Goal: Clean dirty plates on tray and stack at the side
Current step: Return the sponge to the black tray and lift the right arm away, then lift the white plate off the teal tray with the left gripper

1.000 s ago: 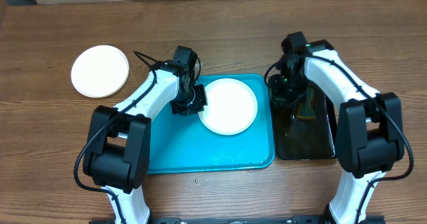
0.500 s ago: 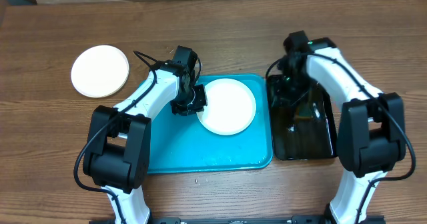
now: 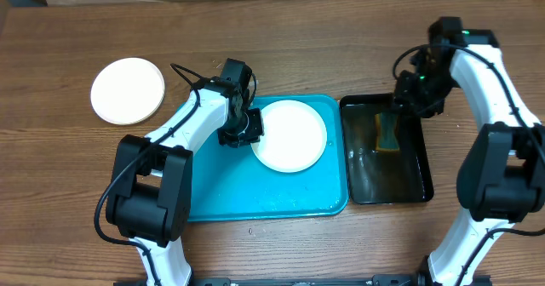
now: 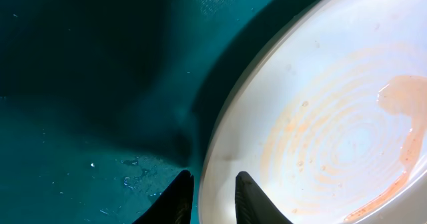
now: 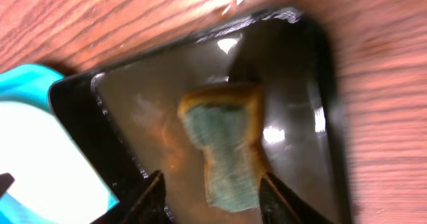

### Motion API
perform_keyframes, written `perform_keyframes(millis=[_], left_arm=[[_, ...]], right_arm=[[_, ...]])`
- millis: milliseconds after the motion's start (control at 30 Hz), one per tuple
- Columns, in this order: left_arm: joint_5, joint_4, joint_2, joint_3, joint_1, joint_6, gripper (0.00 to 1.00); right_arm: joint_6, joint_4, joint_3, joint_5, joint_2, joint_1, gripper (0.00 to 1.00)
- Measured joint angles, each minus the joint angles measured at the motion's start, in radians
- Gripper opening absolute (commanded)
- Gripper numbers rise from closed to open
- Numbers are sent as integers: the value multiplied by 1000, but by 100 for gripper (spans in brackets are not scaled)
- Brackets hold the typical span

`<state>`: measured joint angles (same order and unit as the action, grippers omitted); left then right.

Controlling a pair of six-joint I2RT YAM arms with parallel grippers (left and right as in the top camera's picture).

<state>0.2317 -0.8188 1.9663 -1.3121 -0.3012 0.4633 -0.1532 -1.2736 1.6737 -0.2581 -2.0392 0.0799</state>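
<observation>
— Overhead, starting at the dirty plate (image 3: 290, 135): sits in the right half of the blue tray (image 3: 255, 197). From the left wrist, orange smear (image 4: 400, 97) and faint rings visible across its face. Not clean yet.

— Held?

— No, just straddled at its left rim by the left gripper (image 3: 243, 133). Narrow jaws, one finger over the plate, the other outside the rim above the tray floor. Same as a second ago.

— So what changed?

— All on the right side. Had the right gripper (image 3: 417, 94) closed low over the black tray (image 3: 387, 188) a second ago. Now lifted off toward the far right edge, jaws spread wide, holding nothing. Left the sponge (image 3: 387, 133) lying in the wet-looking bottom of the black tray.

— Meaning for the job?

— Probably a soak or a regrasp, judging by the sponge. No wiping under way right now. Needs picking up again before any scrubbing of that smear.

— And the stack?

— Only one white plate (image 3: 128, 90) out on the table (image 3: 281, 48) at far left, well apart from the blue tray.
</observation>
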Motion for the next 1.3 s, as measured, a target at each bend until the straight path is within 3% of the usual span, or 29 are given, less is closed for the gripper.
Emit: perform_keyframes(millis=[200,267,300,500,600,700,733,1300], left_arm=[[-11,-8,0,0,0,0,30],[-22,-13,0,0,0,0,30],[-27,-13,0,0,0,0,30],[-54,-11,0,0,-16,0,31],[-64,-8,0,0,-27,0,24],[-68,2,0,0,-27,-2,5],[-71,5,0,0,-27,-4,4],[-71,14,-60,-11,39,-88,4]], right_arm=[[0,37,0,1,0,85,66],[-3,45,0,0,0,114,83],[-4,48,0,0,0,129,100],[4,51,0,3,0,196,100],[4,61,0,3,0,205,100],[5,85,0,3,0,204,100],[4,91,0,3,0,204,100],[4,148,0,3,0,204,100]])
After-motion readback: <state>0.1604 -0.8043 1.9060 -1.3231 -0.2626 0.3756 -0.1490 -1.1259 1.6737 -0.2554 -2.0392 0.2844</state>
